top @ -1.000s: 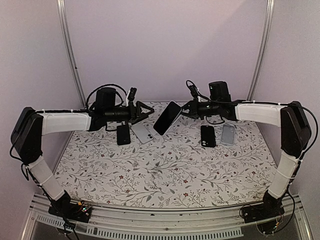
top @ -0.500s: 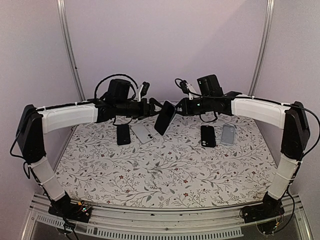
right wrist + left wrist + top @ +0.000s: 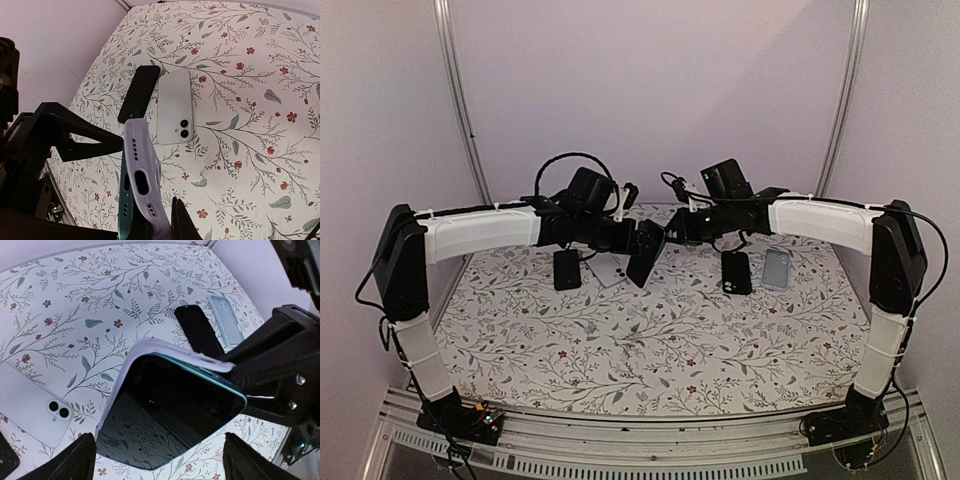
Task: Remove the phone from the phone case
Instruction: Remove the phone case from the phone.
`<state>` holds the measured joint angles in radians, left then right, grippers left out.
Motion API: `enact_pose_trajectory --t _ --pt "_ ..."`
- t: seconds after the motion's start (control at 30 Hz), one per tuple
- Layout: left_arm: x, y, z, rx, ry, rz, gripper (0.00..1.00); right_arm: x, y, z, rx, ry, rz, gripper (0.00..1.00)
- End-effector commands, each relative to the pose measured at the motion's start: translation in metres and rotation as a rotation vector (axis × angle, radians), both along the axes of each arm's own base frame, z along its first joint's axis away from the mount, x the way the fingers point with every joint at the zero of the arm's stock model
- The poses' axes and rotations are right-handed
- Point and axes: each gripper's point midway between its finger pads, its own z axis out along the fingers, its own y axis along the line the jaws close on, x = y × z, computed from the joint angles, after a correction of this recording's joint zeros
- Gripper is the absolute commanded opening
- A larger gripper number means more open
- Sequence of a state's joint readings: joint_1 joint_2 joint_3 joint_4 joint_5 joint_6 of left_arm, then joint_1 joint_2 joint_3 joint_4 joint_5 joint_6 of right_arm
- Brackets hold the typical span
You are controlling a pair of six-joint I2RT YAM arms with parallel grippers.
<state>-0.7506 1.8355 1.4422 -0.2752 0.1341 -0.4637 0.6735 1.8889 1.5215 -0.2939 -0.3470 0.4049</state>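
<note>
A teal-edged phone (image 3: 165, 415) sits in a lavender case (image 3: 142, 170) and is held tilted above the table (image 3: 650, 330). In the right wrist view the phone's teal edge (image 3: 123, 200) stands partly out of the case along one side. My right gripper (image 3: 157, 222) is shut on the upper end of the cased phone; it also shows in the top view (image 3: 672, 228). My left gripper (image 3: 160, 462) is open, its fingers (image 3: 75, 460) spread to either side of the phone's lower end, not touching it. In the top view the left gripper (image 3: 632, 238) is right beside the phone (image 3: 646, 254).
On the table lie a black phone (image 3: 567, 268) and a white phone (image 3: 610, 265) at the back left. Another black phone (image 3: 736, 271) and a grey case (image 3: 776, 267) lie at the back right. The side walls stand close.
The left arm has swung right and brought its open gripper up to the phone. The right arm has moved the phone slightly left and lower.
</note>
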Motion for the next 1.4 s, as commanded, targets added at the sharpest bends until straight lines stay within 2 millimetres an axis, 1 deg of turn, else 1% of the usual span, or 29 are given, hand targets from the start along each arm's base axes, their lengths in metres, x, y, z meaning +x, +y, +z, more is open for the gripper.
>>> enact_pose_trajectory --t 0.0,0.13,0.3,0.4,0.53,0.7,0.83,1.1,1.37 --pt "0.002 -0.003 -0.002 0.063 -0.036 0.002 0.89 0.001 0.016 0.026 0.092 -0.005 0.011 0.0" --pt "0.002 -0.007 -0.005 0.084 -0.047 0.0 0.9 0.0 0.018 0.02 0.101 0.03 0.009 0.0" --pt "-0.001 -0.012 -0.003 0.085 -0.058 -0.021 0.9 -0.002 0.021 0.014 0.11 0.059 0.014 0.0" --pt "-0.001 -0.012 -0.004 0.102 -0.067 -0.021 0.91 -0.002 0.023 0.013 0.118 0.068 0.018 0.0" --pt "-0.001 -0.013 -0.011 0.121 -0.062 -0.024 0.91 -0.002 0.025 0.014 0.129 0.071 0.021 0.0" --pt "0.006 -0.009 -0.02 0.173 -0.059 0.008 0.9 -0.003 0.025 0.013 0.132 0.079 0.024 0.0" --pt "0.01 -0.004 -0.023 0.202 -0.064 0.034 0.91 -0.005 0.026 0.011 0.133 0.09 0.031 0.0" --pt "0.011 -0.005 -0.037 0.256 -0.069 0.044 0.91 -0.01 0.033 0.004 0.166 0.145 0.053 0.0" --pt "0.019 0.009 -0.054 0.328 -0.084 0.111 0.87 -0.019 0.036 -0.017 0.181 0.241 0.063 0.0"
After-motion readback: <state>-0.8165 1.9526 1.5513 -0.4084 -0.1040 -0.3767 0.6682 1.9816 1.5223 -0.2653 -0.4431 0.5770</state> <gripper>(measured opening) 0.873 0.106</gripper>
